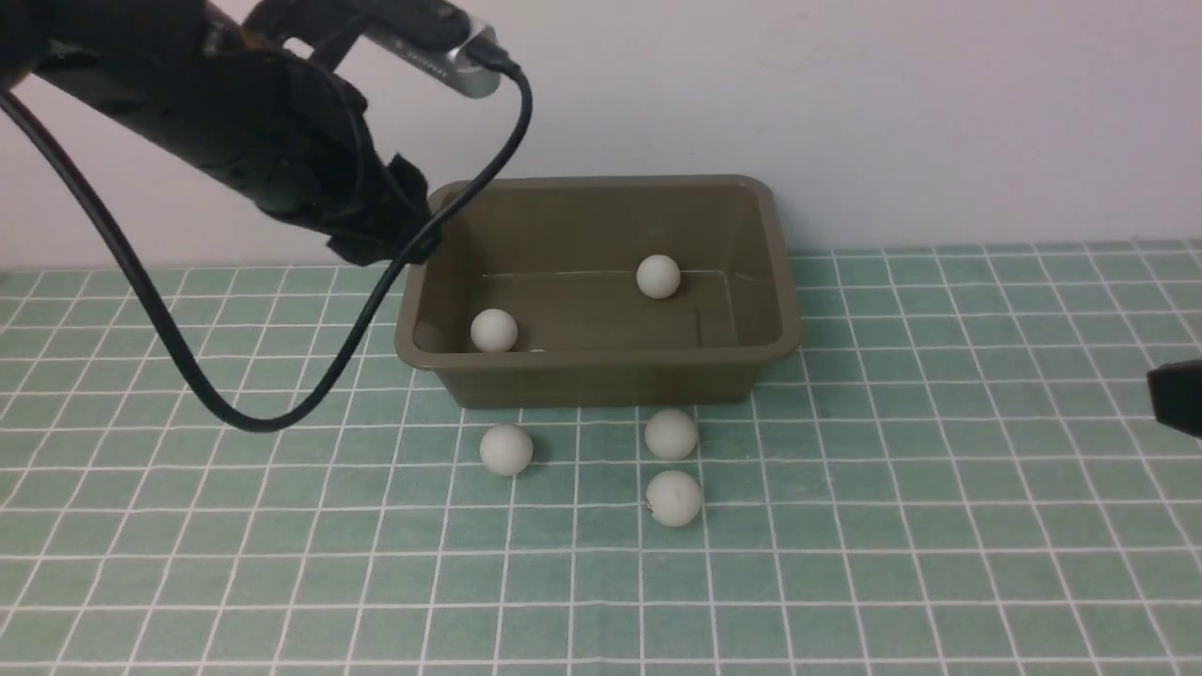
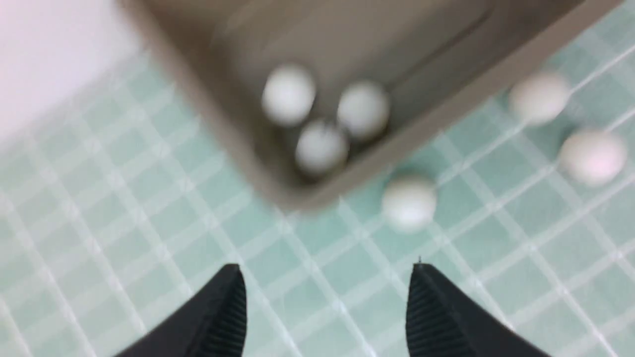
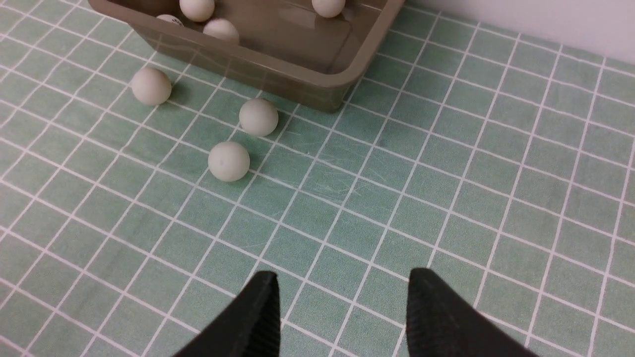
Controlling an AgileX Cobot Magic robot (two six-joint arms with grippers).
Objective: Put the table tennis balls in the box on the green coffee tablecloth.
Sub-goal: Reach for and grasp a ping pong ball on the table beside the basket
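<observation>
Black left arm [image 1: 235,122] hangs tilted down beside the box's [image 1: 601,376] left rim, left gripper [image 2: 327,277] spread and empty. Right gripper [image 3: 342,282], high over the green coffee tablecloth [image 3: 446,173], gapes empty too.

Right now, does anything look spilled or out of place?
Three table tennis balls lie loose on the green cloth in front of the box, not inside it. The box stands upright, and nothing looks damaged.

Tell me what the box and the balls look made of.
The box: likely moulded plastic, olive-brown, semi-gloss, with rounded corners and sheen on its floor. The table tennis balls: probably thin plastic, matte off-white, no highlights.
</observation>
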